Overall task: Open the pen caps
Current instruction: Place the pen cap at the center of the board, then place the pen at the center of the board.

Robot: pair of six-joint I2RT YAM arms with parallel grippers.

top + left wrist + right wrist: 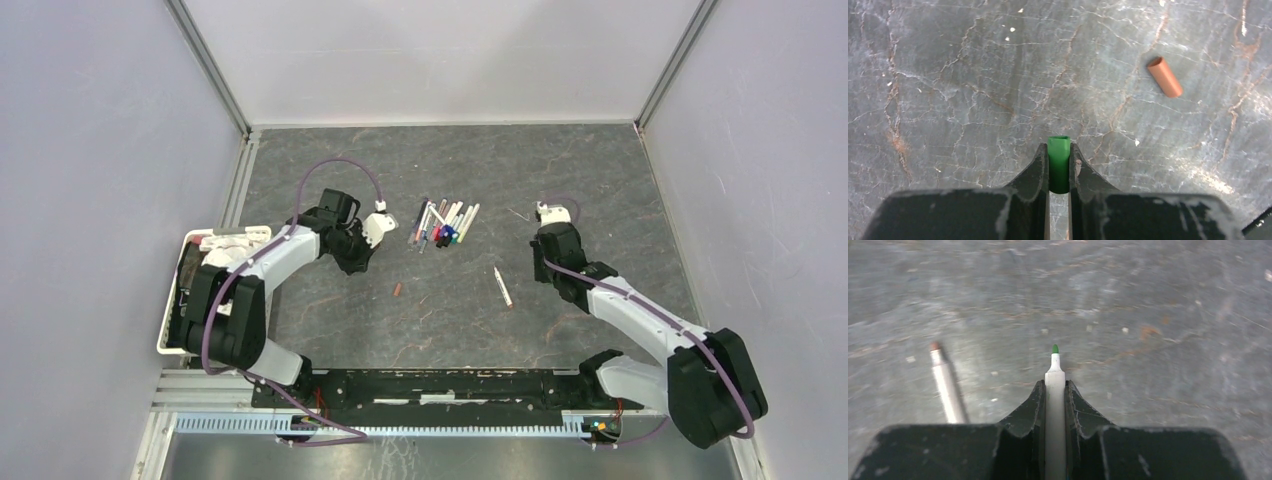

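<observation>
Green-tipped pen (1055, 385) is cut off at the bottom edge

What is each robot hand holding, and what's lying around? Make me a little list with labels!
left tool: shut on the green cap, no pen in it
right tool: shut on the green-tipped pen, tip bare
brown cap: lying loose on the table
loose pen: lying flat, brownish tip bare
pile of pens: bunched together between the two arms
</observation>
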